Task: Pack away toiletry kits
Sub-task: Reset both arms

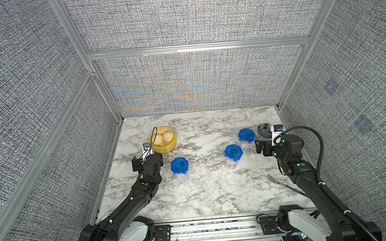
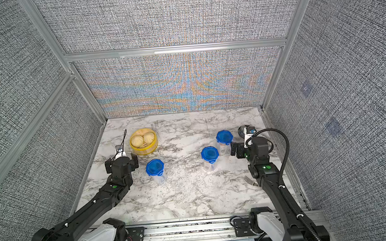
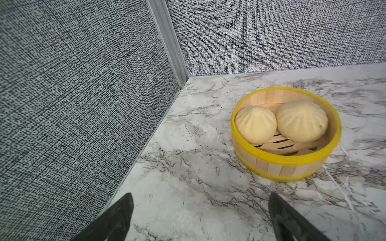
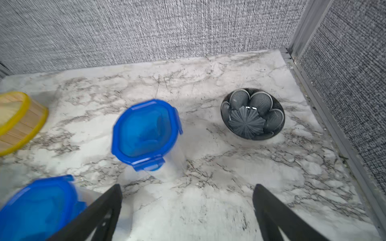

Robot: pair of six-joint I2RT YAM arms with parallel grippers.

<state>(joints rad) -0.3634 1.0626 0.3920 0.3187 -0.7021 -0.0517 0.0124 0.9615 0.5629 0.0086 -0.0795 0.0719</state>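
Note:
Three clear plastic jars with blue clip lids on them stand upright on the marble table: one left of centre [image 1: 179,165] [image 2: 154,167] and two on the right [image 1: 233,153] [image 1: 246,136]. What they hold shows only dimly through the walls. My left gripper [image 1: 146,159] [image 3: 200,200] is open over bare marble, beside the left jar and near the steamer. My right gripper [image 1: 268,147] [image 4: 187,191] is open and empty too, just right of the far right jar [image 4: 146,133]. The nearer right jar [image 4: 35,208] sits close by one finger.
A yellow bamboo steamer [image 1: 165,149] [image 3: 292,160] with two buns stands at the back left. A dark patterned bowl [image 4: 252,113] [image 1: 264,129] sits at the back right corner, and a fork [image 1: 279,182] lies by the right arm. Fabric walls close three sides.

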